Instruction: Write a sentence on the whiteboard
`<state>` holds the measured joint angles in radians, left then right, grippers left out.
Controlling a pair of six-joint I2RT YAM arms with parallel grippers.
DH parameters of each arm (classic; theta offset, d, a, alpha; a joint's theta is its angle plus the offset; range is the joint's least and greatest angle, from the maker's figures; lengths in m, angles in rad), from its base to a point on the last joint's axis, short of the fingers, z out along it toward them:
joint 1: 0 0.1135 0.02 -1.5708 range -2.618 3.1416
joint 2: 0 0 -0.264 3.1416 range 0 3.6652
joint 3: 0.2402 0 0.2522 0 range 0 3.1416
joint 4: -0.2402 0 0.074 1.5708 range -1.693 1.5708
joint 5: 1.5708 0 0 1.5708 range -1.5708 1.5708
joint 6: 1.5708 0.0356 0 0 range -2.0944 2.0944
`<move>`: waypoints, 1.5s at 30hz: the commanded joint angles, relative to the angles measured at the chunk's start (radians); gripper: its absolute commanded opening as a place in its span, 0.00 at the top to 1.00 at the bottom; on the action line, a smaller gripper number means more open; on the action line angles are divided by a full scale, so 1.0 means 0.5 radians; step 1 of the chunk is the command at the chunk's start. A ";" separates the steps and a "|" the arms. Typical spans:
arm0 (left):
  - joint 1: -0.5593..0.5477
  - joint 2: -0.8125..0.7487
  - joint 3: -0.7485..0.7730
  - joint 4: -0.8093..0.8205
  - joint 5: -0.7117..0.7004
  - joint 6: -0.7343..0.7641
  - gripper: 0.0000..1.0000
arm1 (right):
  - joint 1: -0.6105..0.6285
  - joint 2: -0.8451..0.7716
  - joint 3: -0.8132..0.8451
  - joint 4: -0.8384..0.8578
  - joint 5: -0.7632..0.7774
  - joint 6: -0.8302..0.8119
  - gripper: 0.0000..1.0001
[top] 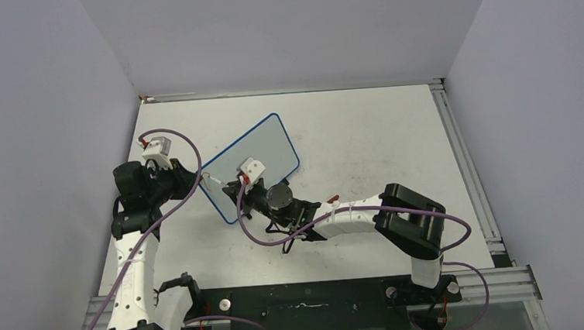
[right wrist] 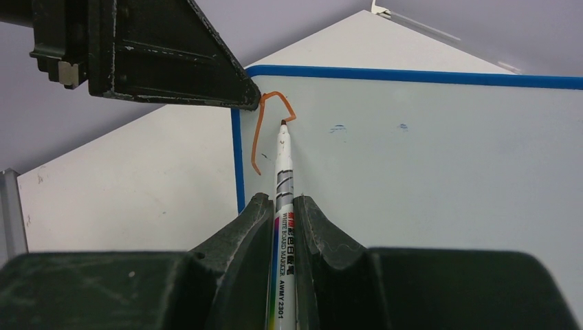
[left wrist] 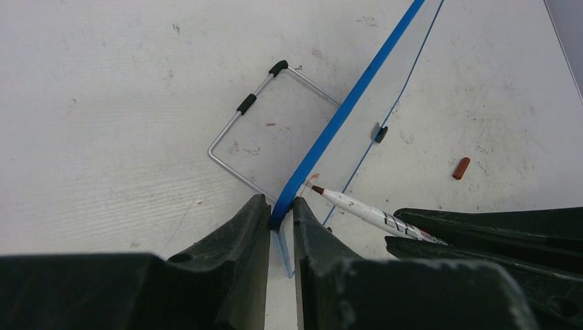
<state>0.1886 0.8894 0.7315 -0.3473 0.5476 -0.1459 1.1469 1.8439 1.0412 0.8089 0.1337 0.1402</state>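
The whiteboard (top: 261,155), white with a thin blue frame (left wrist: 344,110), stands tilted on the tabletop. My left gripper (left wrist: 280,210) is shut on the board's near corner, one finger on each face. My right gripper (right wrist: 282,203) is shut on a white whiteboard marker (right wrist: 283,179). The marker's tip touches the board face (right wrist: 426,172) just inside that corner. Of the sentence, one red-orange hooked stroke (right wrist: 265,117) shows, ending at the tip. The left fingers (right wrist: 172,62) sit just above the stroke. In the top view the two grippers (top: 211,181) (top: 236,188) meet at the board's lower left end.
A wire stand (left wrist: 240,110) with black sleeves props the board from behind. The marker's red cap (left wrist: 461,168) lies on the white tabletop (top: 364,129) to the board's right. Grey walls enclose three sides, and an aluminium rail (top: 459,161) runs along the right edge.
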 commanded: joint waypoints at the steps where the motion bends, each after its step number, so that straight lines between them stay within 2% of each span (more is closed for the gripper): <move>1: -0.007 -0.027 0.007 -0.011 -0.018 0.016 1.00 | 0.021 0.028 0.045 0.036 -0.072 -0.018 0.95; 16: -0.010 -0.027 0.006 -0.010 -0.021 0.016 1.00 | 0.059 0.079 0.102 0.001 -0.091 -0.044 0.95; 25: -0.012 -0.030 0.008 -0.014 -0.029 0.019 1.00 | 0.058 0.025 0.013 0.050 0.167 -0.014 0.95; 32: -0.010 -0.030 0.010 -0.014 -0.032 0.019 1.00 | 0.048 -0.017 -0.065 0.059 0.249 -0.006 0.95; 45: -0.011 -0.029 0.012 -0.013 -0.036 0.022 1.00 | 0.078 0.014 -0.094 0.054 0.136 0.002 0.95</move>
<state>0.1848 0.8856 0.7300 -0.3473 0.5358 -0.1448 1.1816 1.8626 1.0130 0.8288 0.2028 0.1390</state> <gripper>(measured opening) 0.148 0.149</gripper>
